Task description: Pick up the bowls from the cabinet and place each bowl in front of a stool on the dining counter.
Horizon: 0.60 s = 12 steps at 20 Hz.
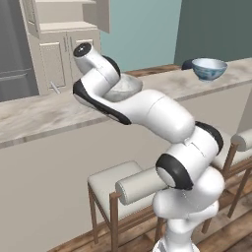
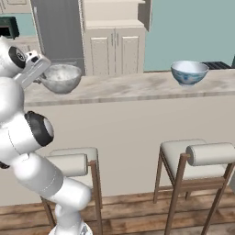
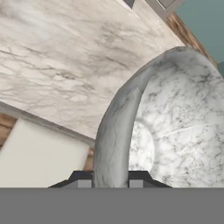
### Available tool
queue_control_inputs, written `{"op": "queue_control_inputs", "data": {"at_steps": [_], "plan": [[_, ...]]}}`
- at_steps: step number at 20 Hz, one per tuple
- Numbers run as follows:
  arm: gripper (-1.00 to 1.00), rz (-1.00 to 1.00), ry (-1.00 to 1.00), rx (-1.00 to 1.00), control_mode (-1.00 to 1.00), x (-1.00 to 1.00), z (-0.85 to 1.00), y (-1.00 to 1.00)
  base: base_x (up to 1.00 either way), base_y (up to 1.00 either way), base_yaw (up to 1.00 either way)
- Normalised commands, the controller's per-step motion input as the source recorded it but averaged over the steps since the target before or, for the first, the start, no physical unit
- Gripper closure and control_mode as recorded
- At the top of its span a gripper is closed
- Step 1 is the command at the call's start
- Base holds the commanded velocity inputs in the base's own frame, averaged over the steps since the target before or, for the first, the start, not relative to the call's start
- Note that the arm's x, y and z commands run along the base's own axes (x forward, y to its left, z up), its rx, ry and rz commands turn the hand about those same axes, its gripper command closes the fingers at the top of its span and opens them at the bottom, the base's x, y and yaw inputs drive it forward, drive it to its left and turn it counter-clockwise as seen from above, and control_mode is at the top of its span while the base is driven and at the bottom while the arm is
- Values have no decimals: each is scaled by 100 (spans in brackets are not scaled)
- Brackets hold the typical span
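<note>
Pinching rounded grey speckled stone-like bowl [image 3: 175, 127] rim.

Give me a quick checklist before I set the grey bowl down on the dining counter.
1. Grip: fingers pinch the grey bowl's rim, one inside, one outside: ok.
2. Bowl over the dining counter, not past its edge: not yet.
3. Stool below the bowl's spot: ok.
4. Bowl's height above the countertop, touching or not: cannot tell.
5. Blue patterned bowl already on the counter, above the other stool, well apart: ok.
6. Counter around the grey bowl free of other things: ok.
</note>
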Motion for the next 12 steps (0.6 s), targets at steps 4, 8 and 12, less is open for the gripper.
{"op": "queue_control_inputs", "data": {"at_steps": [4, 8, 12], "plan": [[100, 0, 0, 0, -100, 64, 0, 11, 0, 0, 0], [100, 0, 0, 0, -100, 47, -1, 21, 0, 0, 0], [100, -1, 0, -2, -100, 32, -6, 31, 0, 0, 0]]}}
